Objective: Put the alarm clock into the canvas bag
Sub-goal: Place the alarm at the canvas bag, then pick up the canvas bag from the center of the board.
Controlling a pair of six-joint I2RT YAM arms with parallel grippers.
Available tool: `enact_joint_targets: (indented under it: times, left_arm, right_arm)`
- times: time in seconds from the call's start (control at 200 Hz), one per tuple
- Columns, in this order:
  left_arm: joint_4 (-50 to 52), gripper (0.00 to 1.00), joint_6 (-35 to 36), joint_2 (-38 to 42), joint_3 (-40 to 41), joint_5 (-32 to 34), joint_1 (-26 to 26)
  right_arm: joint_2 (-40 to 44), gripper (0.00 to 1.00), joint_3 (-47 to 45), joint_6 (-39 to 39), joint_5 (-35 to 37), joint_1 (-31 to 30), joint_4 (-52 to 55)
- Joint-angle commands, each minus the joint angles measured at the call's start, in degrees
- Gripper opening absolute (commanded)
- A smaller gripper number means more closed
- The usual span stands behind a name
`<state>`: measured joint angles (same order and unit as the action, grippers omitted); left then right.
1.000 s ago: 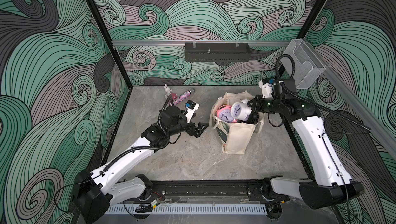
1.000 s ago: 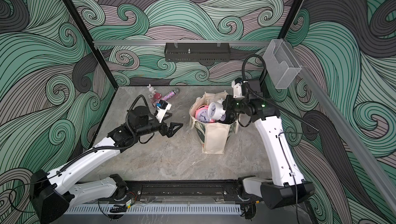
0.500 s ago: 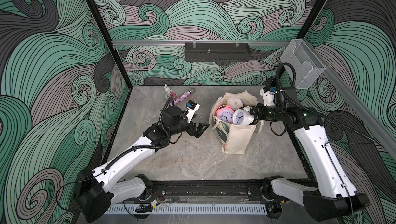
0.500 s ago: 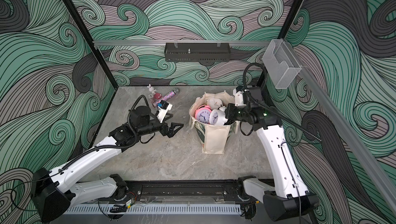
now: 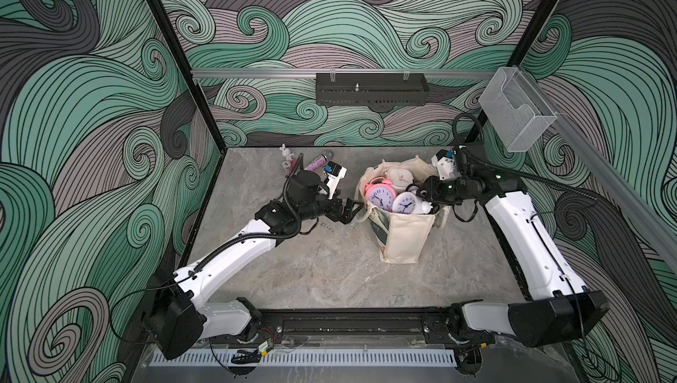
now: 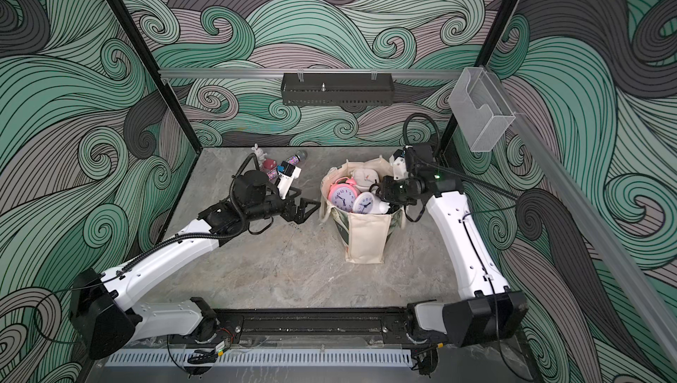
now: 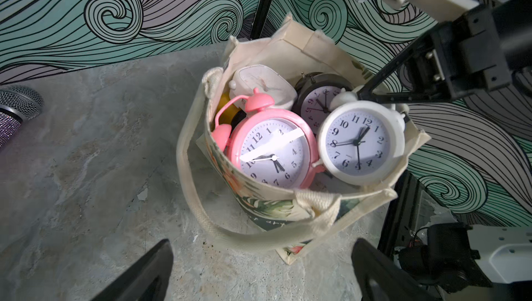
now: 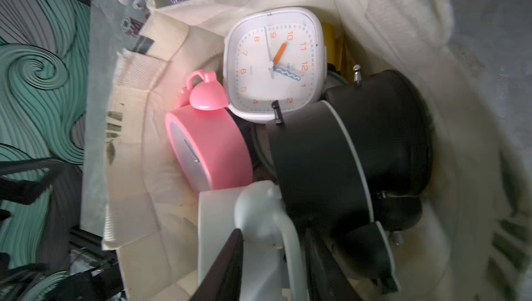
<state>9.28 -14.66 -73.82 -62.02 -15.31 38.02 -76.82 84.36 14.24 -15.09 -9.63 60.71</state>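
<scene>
Nearing completion: resting white alarm clock [image 7: 361, 142] in crammed canvas bag [image 5: 403, 238], straddling its handle [image 8: 289, 236] with right claw [image 8: 273, 259], grip impossible to tell, holding left claw [image 5: 351, 209] agape; awaiting withdrawal.

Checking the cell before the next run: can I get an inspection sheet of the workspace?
Surface: grey marbled tabletop, no spills seen.
Job's things: canvas bag upright, holding pink clock, white round clock, square white clock, black clock.
Clutter: bunny figurine, glitter microphone, back left.
Grippers: left gripper open beside the bag's strap; right gripper straddles the white round clock's handle, grip unclear.
Cables: black cable loops on both arms.
Surroundings: wave-print walls; black tray, clear bin on rails.
</scene>
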Motion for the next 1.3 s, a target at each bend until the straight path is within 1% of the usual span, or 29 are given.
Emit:
enact_joint_targets:
  times: [0.0, 0.08, 0.16, 0.195, 0.26, 0.305, 0.34, 0.4, 0.525, 0.58, 0.64, 0.705, 0.791, 0.846, 0.881, 0.936, 0.966, 1.026, 1.071, 1.126, 1.211, 1.291]
  left_arm:
    - [4.71, 0.99, -1.60, -2.54, -4.93, 3.21, 0.15]
    - [7.58, 0.99, -2.58, -5.26, -8.26, 4.86, 0.13]
    - [10.01, 0.99, -2.93, -7.30, -11.60, 5.23, 0.10]
    - [11.05, 0.99, -3.02, -9.87, -13.19, 5.20, 0.12]
    - [13.30, 0.99, -3.25, -12.03, -16.29, 4.95, 0.11]
    - [14.69, 0.99, -3.32, -13.38, -18.09, 5.02, 0.11]
    - [15.74, 0.99, -3.47, -14.46, -19.47, 5.11, 0.09]
    - [17.80, 0.99, -3.55, -16.27, -21.63, 5.79, 0.10]
    - [20.73, 0.98, -4.01, -19.59, -25.08, 7.67, 0.04]
    - [21.71, 0.97, -4.06, -20.88, -26.22, 8.90, 0.04]
    - [23.02, 0.94, -3.77, -22.56, -27.62, 9.95, 0.04]
    - [24.12, 0.90, -3.43, -24.25, -29.09, 10.54, 0.04]
    - [24.80, 0.84, -3.27, -26.45, -30.29, 10.89, -0.02]
    - [25.34, 0.80, -3.45, -28.07, -31.34, 11.11, -0.05]
    - [25.44, 0.77, -3.51, -29.02, -31.77, 11.22, -0.05]
    - [25.56, 0.73, -3.73, -30.55, -32.50, 11.44, -0.13]
    - [25.81, 0.69, -3.77, -31.37, -33.12, 11.51, -0.20]
    - [27.05, 0.55, -4.36, -32.78, -34.86, 11.71, -0.47]
    - [28.00, 0.45, -4.71, -33.60, -36.17, 11.53, -0.66]
    - [28.62, 0.29, -5.01, -34.08, -37.56, 10.94, -1.05]
    - [28.47, 0.00, -6.52, -34.29, -39.80, 8.53, -1.93]
    - [28.41, 0.00, -8.42, -33.84, -43.07, 2.97, -2.57]
  right_arm:
    - [0.70, 0.48, 2.41, 0.09, 4.48, -0.18, 1.98]
    - [1.26, 0.53, 3.28, 0.02, 4.96, -0.26, 1.08]
    - [2.54, 0.65, 5.02, 0.27, 5.41, -0.28, -0.06]
    - [2.80, 0.71, 5.86, 0.19, 6.46, -0.30, -0.24]
    - [2.74, 0.84, 6.73, -0.09, 10.92, -0.12, -0.02]
    - [2.11, 0.90, 6.70, 0.16, 14.34, 0.65, 0.45]
    - [1.52, 0.92, 6.55, 0.79, 15.91, 1.76, 0.96]
    - [0.82, 0.94, 5.45, 2.59, 16.11, 4.18, 1.03]
    - [0.74, 0.93, 1.50, 4.96, 16.33, 6.56, -1.12]
    - [0.42, 0.91, 0.07, 5.56, 15.25, 7.22, -1.97]
    - [-0.36, 0.88, -0.80, 5.88, 14.19, 7.76, -2.74]
    - [-1.04, 0.80, -1.58, 6.28, 14.47, 8.21, -3.46]
    - [-1.56, 0.66, -2.64, 6.81, 14.30, 9.16, -4.63]
    - [-1.82, 0.55, -3.42, 7.03, 14.30, 9.59, -5.46]
    - [-2.14, 0.50, -3.86, 7.03, 14.29, 9.63, -6.05]
    - [-3.16, 0.39, -3.94, 6.98, 13.74, 10.04, -6.22]
    - [-3.63, 0.30, -3.89, 7.03, 13.16, 10.19, -6.16]
    - [-4.09, 0.11, -3.85, 7.07, 12.15, 10.35, -6.22]
    - [-4.05, 0.00, -3.77, 6.99, 11.87, 10.41, -6.22]
    - [-3.83, 0.00, -3.29, 6.92, 11.63, 10.42, -6.20]
    - [-3.06, 0.00, -2.03, 7.14, 8.05, 10.42, -6.38]
    - [-1.54, 0.00, -0.75, 8.59, 2.60, 9.23, -7.53]
